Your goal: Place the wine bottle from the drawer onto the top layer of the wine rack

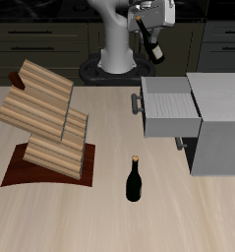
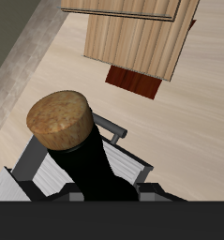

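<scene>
The arm (image 1: 117, 39) is showing as glossy white, built of rounded, tube-like segments, and it is rising from a dark, round base plate (image 1: 97, 70). Its wrist housing (image 1: 158, 14) is looking boxy and white with grey shading. The end effector (image 1: 148, 37) is appearing dark grey to black. In the wrist view, its fingers (image 2: 20, 169) are showing as dark, angular, flat-sided bars.

We see our arm raised high at the far side of the table, well above its surface. Our gripper (image 1: 148, 31) is tilted, fingers clamped on the wine bottle (image 1: 151, 41), which hangs slanted beneath the white wrist.
</scene>
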